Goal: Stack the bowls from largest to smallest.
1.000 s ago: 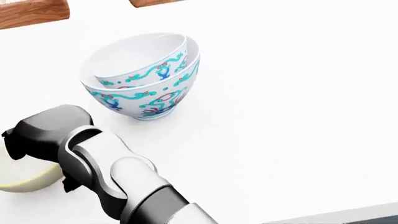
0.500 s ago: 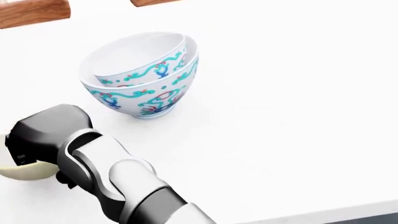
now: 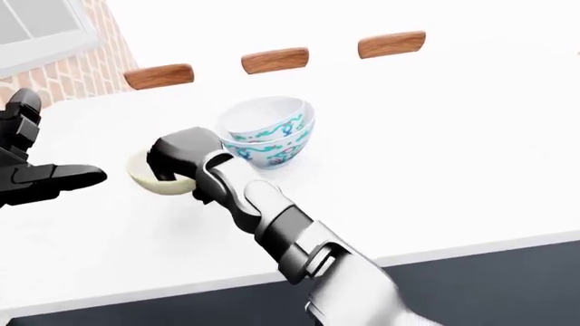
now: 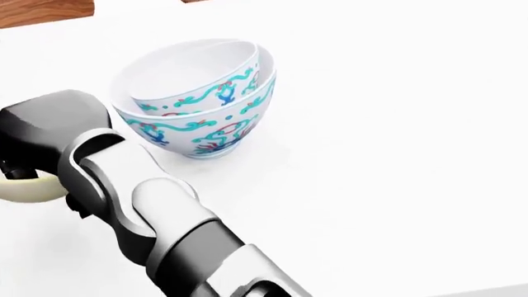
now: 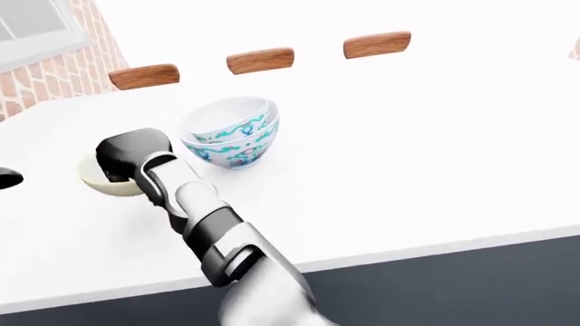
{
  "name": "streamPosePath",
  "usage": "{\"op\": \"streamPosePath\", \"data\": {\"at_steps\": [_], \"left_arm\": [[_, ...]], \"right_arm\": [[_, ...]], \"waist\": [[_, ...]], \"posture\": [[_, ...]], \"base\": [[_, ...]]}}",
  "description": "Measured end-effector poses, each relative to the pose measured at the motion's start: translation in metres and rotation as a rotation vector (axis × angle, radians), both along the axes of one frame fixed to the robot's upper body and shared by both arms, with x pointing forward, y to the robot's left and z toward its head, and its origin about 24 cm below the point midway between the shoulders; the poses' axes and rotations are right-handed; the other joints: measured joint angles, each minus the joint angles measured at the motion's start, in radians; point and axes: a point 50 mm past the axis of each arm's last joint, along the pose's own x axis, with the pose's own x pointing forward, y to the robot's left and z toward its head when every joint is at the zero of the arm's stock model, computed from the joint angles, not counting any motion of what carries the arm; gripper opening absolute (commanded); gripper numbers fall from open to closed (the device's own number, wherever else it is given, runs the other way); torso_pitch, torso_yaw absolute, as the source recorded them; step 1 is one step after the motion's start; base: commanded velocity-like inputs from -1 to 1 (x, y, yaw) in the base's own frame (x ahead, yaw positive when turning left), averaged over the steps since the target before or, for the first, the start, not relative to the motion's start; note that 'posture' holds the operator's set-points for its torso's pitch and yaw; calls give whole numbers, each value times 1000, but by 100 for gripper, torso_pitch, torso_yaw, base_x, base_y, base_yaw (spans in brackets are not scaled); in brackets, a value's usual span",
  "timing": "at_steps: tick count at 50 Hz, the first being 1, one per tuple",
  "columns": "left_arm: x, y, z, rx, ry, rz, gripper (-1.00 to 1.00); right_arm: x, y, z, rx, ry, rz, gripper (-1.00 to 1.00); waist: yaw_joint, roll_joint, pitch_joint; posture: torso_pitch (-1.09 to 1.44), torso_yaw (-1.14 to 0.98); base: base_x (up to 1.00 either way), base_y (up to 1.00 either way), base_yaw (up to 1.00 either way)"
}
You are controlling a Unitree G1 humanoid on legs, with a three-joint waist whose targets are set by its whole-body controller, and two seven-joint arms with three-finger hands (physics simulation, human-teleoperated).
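The right arm is built from rounded segments: a pale grey, nearly white shell near the bottom of the left-eye view, then a dark grey band, then a lighter silver-grey forearm with smooth curved covers. A thin dark seam runs between the light covers near the wrist. The right hand is a blocky matte black housing with softened corners; its fingers are hidden, so their form cannot be told. The left hand is all black, with thick jointed fingers made of short boxy links. No cables, screws or markings show on any part.
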Motion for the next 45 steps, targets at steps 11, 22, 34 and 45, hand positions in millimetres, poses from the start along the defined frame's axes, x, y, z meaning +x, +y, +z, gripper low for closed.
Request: {"op": "streamPosePath", "data": {"at_steps": [11, 22, 34, 45], "left_arm": [[0, 0, 3, 4, -7, -1, 100], [-1, -4, 7, 10, -12, -8, 100], [1, -8, 5, 11, -5, -17, 100], [0, -10, 6, 18, -9, -16, 100]], "right_arm": [[0, 3, 32, 58, -61, 10, -100], [11, -13, 81, 116, -140, -35, -100], [26, -46, 121, 142, -206, -110, -100], [37, -80, 134, 115, -205, -183, -100]], "waist": [[-3, 1, 10], [-5, -2, 21], [-4, -9, 34], [-4, -14, 42]], "posture": [[-24, 0], [-24, 0], [-24, 0], [-24, 0]], "base": [[0, 0, 0], [0, 0, 0], [0, 0, 0], [0, 0, 0]]}}
